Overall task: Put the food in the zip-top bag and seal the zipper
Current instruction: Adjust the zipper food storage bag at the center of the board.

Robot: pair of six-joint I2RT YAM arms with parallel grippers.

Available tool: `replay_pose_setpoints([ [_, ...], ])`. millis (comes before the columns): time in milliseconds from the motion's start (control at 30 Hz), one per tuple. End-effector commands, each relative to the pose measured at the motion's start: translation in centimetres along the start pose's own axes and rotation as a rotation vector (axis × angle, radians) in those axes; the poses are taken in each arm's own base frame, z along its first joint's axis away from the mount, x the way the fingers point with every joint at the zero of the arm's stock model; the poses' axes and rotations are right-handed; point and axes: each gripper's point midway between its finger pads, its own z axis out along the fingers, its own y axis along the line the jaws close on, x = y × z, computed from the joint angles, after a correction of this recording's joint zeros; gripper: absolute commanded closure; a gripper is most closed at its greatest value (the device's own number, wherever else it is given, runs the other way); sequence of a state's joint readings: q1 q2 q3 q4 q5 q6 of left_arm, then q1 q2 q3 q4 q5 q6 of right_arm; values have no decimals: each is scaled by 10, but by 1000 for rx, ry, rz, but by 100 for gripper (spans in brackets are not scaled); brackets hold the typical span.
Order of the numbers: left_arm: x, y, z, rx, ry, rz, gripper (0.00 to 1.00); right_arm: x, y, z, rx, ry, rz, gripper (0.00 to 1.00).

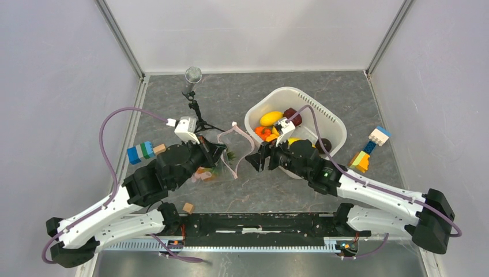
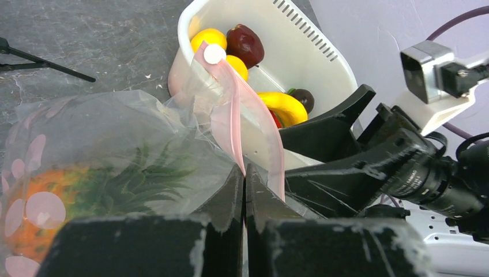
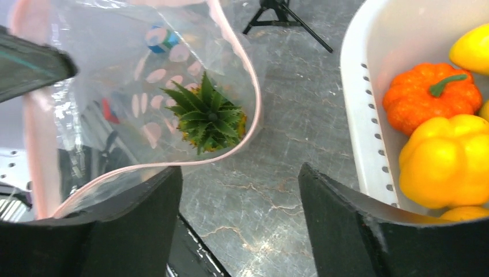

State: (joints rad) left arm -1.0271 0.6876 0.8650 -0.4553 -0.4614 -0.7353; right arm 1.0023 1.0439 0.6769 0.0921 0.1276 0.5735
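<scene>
The zip-top bag (image 1: 235, 151) stands open at the middle of the table, its pink zipper (image 2: 228, 115) curving round the mouth. My left gripper (image 2: 244, 173) is shut on the bag's mouth edge. Inside the bag lies a toy pineapple (image 3: 210, 115) with a green leafy top. My right gripper (image 3: 239, 190) is open and holds nothing, with bare table between its fingers. Its left finger (image 3: 144, 202) sits just under the bag's near rim. More food lies in the white tub (image 3: 360, 115), including an orange pumpkin (image 3: 429, 92) and a yellow pepper (image 3: 447, 161).
A microphone on a small tripod (image 1: 193, 78) stands behind the bag. Coloured block stacks lie at the left (image 1: 141, 152) and at the right (image 1: 369, 150). A small wooden cube (image 1: 188, 208) rests near the front rail. Walls enclose the table.
</scene>
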Motion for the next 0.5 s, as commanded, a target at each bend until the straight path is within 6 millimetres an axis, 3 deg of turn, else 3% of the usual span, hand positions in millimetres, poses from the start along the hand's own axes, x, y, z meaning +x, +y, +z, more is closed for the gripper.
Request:
replay_pose_setpoints([
  [0,-21,-8,-6,26,-59,-3,98,-51,32,-18,-123,-145,18,16],
  [100,-22,-8,-7,27,-67,-1,98,-57,21,-19,-89,-174,42,13],
  [233,-24,-9,-8,37,-66,5,98,-56,8,-7,-44,-151,79,17],
  [400,-22,-7,-10,35,-63,8,98,-32,10,20,-74,-44,84,36],
  [467,-24,-6,-12,35,-68,8,98,-24,15,27,-105,2,50,51],
])
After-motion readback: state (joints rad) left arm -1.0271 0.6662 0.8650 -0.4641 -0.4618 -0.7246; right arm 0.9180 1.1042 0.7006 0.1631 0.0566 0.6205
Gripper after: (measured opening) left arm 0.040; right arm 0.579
